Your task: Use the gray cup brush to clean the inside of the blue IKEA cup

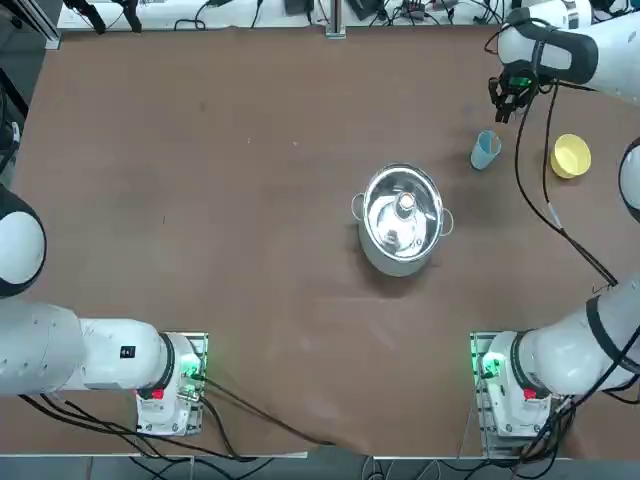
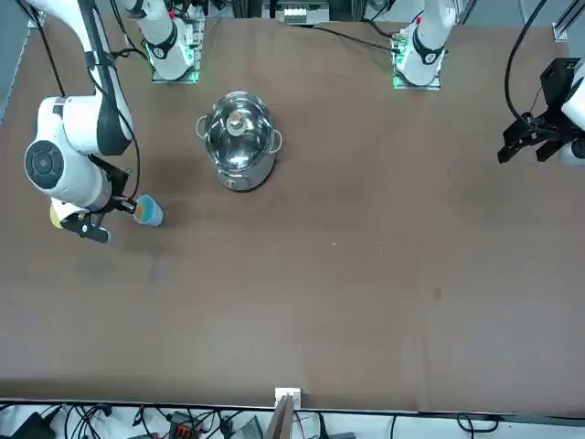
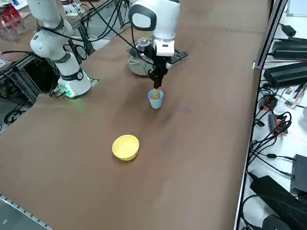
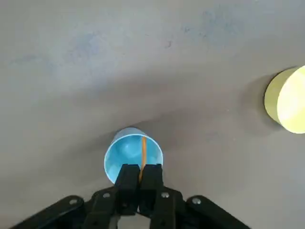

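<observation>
Below the right gripper [image 4: 141,168] — closed on the brush [image 4: 144,151], seemingly — sits the cup [image 4: 125,151].

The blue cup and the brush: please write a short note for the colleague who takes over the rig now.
Right gripper: above the blue cup, closed on the brush.
Brush: orange handle between the fingers, reaching down into the cup.
Blue cup: standing on the table, not held by the gripper.
Done: brush picked up and inside the cup.
Left: finish scrubbing, probably; the pictures cannot show how clean the inside is.
</observation>
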Controlling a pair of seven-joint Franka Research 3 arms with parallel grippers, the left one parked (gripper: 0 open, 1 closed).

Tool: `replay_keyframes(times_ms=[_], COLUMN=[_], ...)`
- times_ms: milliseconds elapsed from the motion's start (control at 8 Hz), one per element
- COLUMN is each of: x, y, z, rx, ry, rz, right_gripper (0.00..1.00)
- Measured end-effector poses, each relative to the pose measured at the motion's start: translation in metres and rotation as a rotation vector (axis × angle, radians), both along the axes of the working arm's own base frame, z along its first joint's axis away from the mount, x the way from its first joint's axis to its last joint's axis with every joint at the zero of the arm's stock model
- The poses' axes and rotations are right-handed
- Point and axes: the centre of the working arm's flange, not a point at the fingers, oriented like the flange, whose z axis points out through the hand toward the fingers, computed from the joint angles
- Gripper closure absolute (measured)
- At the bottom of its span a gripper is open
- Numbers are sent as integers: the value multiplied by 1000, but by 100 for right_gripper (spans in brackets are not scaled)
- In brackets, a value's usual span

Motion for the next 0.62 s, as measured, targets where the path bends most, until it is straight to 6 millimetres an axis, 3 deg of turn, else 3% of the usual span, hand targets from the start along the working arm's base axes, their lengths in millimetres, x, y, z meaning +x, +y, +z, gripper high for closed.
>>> replay_keyframes(times_ms=[375, 625], x=[-1, -4], y=[24, 30], z=[-7, -9], rx=[-12, -18], ry=[-4, 11], rz=[-35, -42], right_gripper=[96, 96])
